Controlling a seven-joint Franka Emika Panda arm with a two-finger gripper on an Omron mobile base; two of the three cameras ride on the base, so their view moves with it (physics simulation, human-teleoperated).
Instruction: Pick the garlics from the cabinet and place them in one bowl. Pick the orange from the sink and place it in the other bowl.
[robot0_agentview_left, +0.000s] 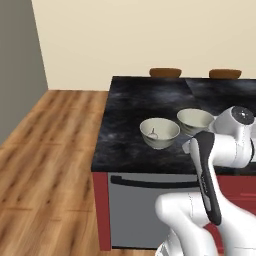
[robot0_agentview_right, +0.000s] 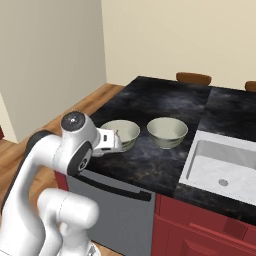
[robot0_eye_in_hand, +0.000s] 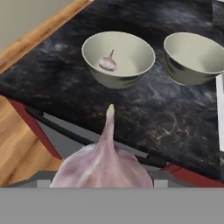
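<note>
Two pale bowls stand side by side on the black counter (robot0_agentview_left: 130, 130) in the left base view: the left bowl (robot0_agentview_left: 159, 133) has one small garlic (robot0_agentview_left: 153, 134) lying in it, and the right bowl (robot0_agentview_left: 195, 121) is partly covered by the white arm (robot0_agentview_left: 212, 155). Two brown stool tops (robot0_agentview_left: 165, 72) peek over the far edge.

From the right base view the pale grey sink (robot0_agentview_right: 222, 167) shows at the right, just beside the counter's dark slab, and its visible floor holds no fruit (the right end is cut off by the frame). The arm's wrist hides the near rim of the left bowl, so the claw itself is hard to make out here.

Up close in the hand view, a second garlic (robot0_eye_in_hand: 104, 164) sits at the bottom between the finger tips, its pointed tip up; the fingers themselves are hidden behind it, so I cannot tell how tightly they close. Beyond it lie both bowls, the left with its garlic, the right bare.
</note>
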